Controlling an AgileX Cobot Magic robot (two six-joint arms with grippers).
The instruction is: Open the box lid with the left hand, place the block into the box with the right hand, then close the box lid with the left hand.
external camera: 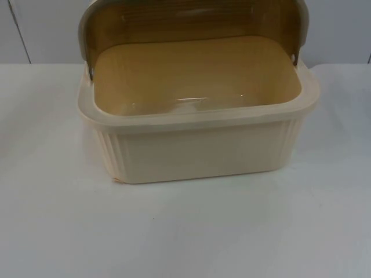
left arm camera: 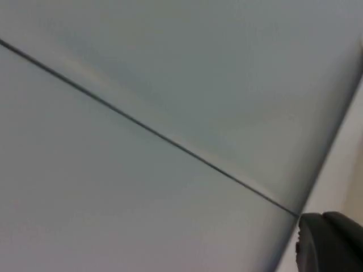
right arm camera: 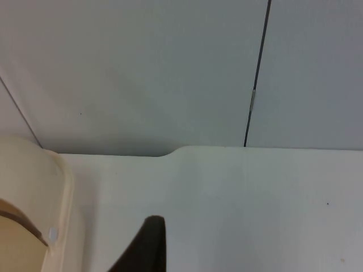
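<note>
1. Box (external camera: 197, 124) sits mid-surface (external camera: 185, 231) with its lid (external camera: 194, 26) already standing up behind the rim; the cream interior is bare, so I judge the step in hand to be mine on the right: getting the block inside.
2. Block is nowhere I can make out; I would locate it before committing to any reach, rather than sweep blind.
3. Right jaws (right arm camera: 148, 246) sit beside the box's right rim, just off its corner, over the surface near the grey partition wall (right arm camera: 142, 68); one dark fingertip is all I can see, so I cannot tell how far open they are or whether they hold anything.
4. Left jaws (left arm camera: 329, 241) face the partition wall, waiting; their state I cannot tell either.
5. When carrying, come in over the front rim, well clear of the raised lid; lower deep into the box before letting go, so the block doesn't bounce.
</note>
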